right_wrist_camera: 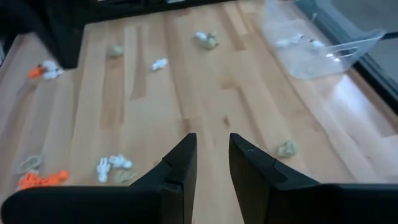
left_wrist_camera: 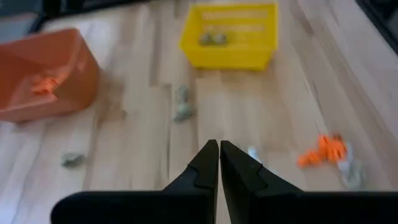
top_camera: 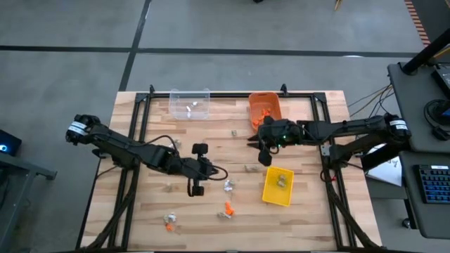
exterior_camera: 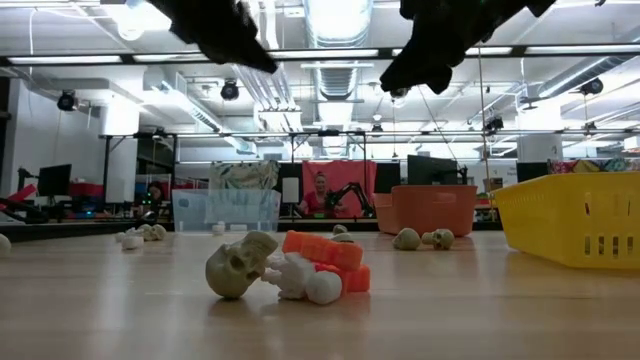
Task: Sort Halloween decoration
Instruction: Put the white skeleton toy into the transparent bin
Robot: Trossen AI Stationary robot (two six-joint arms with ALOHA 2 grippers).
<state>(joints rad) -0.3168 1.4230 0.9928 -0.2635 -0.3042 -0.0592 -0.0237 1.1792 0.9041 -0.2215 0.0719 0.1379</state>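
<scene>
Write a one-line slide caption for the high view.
Overhead: left gripper shut mid-table, right gripper between orange bin and yellow bin, trinkets scattered on the table.

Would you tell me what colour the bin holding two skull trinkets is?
Yellow; the bin shows best in the left wrist view.

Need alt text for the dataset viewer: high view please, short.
Top-down view of a wooden table where two dark arms reach in from either side: the left gripper hangs near the middle with jaws shut, the right gripper between the orange bin and yellow bin. A clear bin sits at the far edge, and tiny trinkets lie scattered.
</scene>
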